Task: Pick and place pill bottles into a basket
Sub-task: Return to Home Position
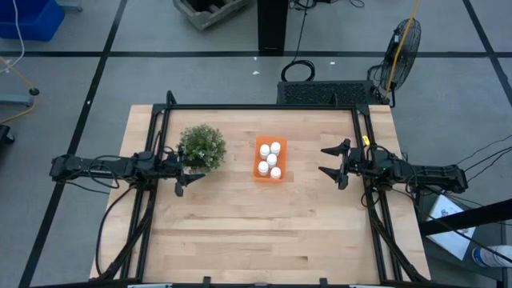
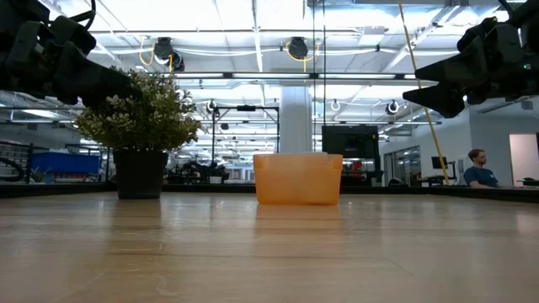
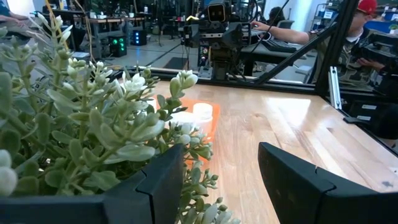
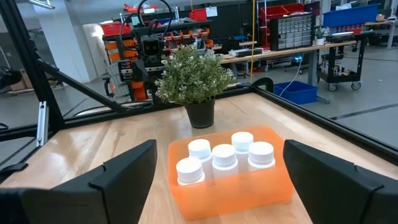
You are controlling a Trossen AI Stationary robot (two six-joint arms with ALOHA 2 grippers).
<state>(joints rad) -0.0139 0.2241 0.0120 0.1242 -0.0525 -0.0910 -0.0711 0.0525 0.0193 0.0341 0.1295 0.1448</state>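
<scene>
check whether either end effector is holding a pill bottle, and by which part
Nothing is held. The left end effector and right end effector are open and empty; five pill bottles sit in the basket.

The near half of the pale wooden table top (image 1: 264, 232) lies bare from left to right. Mid-table, two things block the way: the small orange rectangular plastic basket (image 1: 258, 176), full of white round-capped pill bottles (image 1: 271, 159), and left of it the bushy green potted plant (image 1: 202, 146), with a narrow bare strip between them. The plant's foliage crowds the part-open left gripper (image 1: 178, 170). Bare wood separates the basket from the wide-open right gripper (image 1: 323, 160). A black metal frame (image 1: 264, 107) rims the far edge.
</scene>
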